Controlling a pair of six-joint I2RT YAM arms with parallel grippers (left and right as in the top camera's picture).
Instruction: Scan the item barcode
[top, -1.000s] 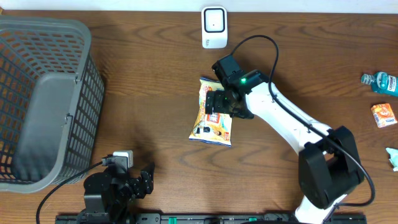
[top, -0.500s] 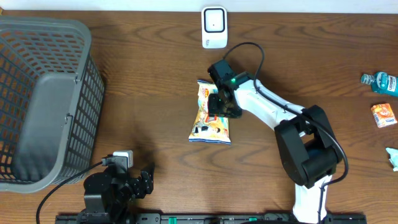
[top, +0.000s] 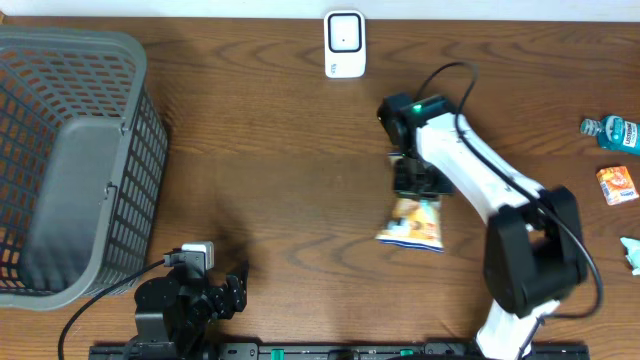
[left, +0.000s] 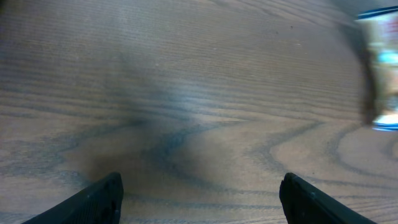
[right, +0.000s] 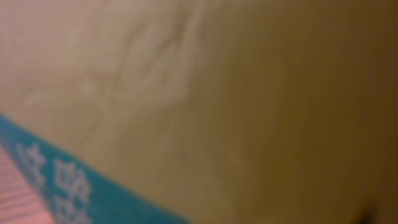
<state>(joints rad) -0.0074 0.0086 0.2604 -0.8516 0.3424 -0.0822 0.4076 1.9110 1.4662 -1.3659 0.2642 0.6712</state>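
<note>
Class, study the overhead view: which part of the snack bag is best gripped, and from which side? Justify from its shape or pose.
Grip the snack bag at its flat sealed end, the one facing the scanner, coming from above. That seam is probably thin enough to pinch; the puffy middle would likely slip. The right gripper is shut on the middle.
</note>
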